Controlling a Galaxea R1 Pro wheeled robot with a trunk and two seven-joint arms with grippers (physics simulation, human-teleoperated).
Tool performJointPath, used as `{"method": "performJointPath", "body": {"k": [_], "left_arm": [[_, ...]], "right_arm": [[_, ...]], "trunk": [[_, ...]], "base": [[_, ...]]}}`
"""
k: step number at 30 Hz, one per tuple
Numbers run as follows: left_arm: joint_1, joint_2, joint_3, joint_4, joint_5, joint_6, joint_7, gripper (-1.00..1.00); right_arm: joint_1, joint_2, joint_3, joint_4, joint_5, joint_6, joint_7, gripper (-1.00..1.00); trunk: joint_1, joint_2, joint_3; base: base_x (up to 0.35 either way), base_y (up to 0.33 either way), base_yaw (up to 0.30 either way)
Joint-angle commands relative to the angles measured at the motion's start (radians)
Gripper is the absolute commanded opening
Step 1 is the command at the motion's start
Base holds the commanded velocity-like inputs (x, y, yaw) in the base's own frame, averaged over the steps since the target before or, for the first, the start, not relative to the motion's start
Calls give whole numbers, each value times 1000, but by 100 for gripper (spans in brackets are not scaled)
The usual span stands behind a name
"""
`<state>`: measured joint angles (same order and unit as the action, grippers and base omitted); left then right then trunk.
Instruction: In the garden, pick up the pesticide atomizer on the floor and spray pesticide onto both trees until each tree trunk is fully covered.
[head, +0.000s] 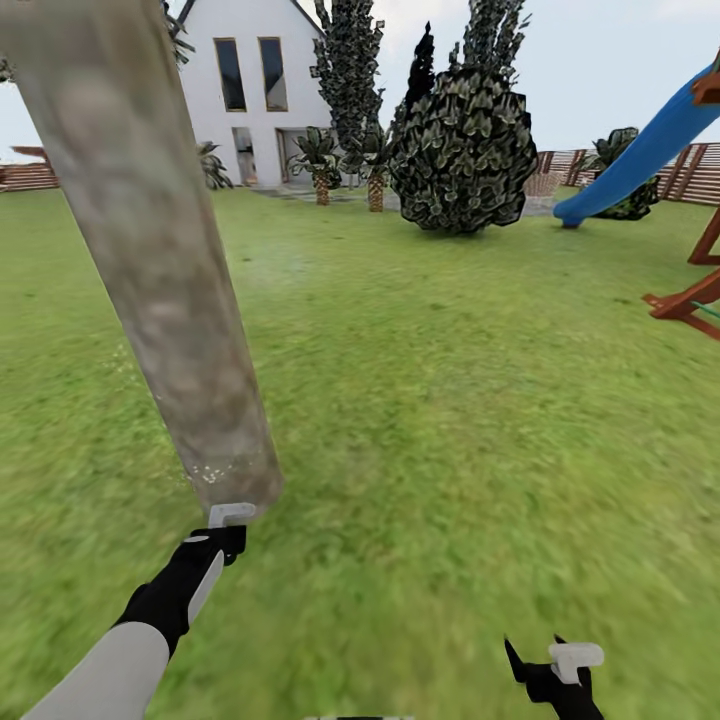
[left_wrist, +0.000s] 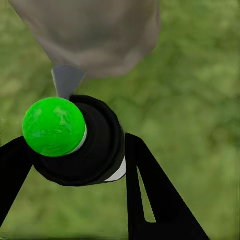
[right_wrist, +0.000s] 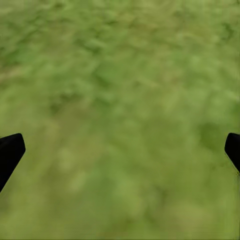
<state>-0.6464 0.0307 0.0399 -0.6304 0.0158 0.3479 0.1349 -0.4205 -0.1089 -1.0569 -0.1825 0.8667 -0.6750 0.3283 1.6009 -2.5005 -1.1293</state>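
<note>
Left tool (left_wrist: 75, 165) has its black fingers (left_wrist: 150, 200) closed around the atomizer (left_wrist: 75, 140), a black body with a green ball cap, its grey nozzle aimed at the trunk (head: 160, 270) and nearly touching the trunk's base. Pale specks dot the bark just above the nozzle. Right tool (right_wrist: 120, 150) hangs over the lawn (head: 450, 400) well to the right of the trunk, fingers spread wide and holding nothing. Beyond the trunk stand a house (head: 250, 80), a bush (head: 460, 150) and a slide (head: 640, 150).
</note>
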Motion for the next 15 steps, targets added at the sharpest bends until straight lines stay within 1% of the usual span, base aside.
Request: {"method": "performJointPath", "body": {"k": [1, 3, 6, 8, 11, 13, 15], "left_arm": [[0, 0, 0, 0, 0, 0, 0, -100], [0, 0, 0, 0, 0, 0, 0, -100], [0, 0, 1, 0, 0, 0, 0, -100], [1, 1, 1, 0, -1, 0, 0, -100], [0, 5, 7, 0, -2, -1, 0, -100], [0, 6, 24, 0, -2, -3, 0, -100], [0, 4, 30, 0, -2, -5, 0, -100]], "right_arm": [[0, 0, 0, 0, 0, 0, 0, 100], [0, 0, 0, 0, 0, 0, 0, 100], [0, 0, 0, -1, 0, 0, 0, 100], [0, 0, 0, -1, 0, 0, 0, 100], [0, 0, 0, 0, 0, 0, 0, 100], [0, 0, 0, -1, 0, 0, 0, 100], [0, 0, 0, 0, 0, 0, 0, 100]], "trunk": [[0, 0, 0], [0, 0, 0], [0, 0, 0], [0, 0, 0], [0, 0, 0], [0, 0, 0], [0, 0, 0]], "base": [[94, -265, 278], [94, -265, 193], [94, -265, 26], [94, -265, 127], [82, -266, 255], [21, -270, 276], [-57, -271, 278]]}}
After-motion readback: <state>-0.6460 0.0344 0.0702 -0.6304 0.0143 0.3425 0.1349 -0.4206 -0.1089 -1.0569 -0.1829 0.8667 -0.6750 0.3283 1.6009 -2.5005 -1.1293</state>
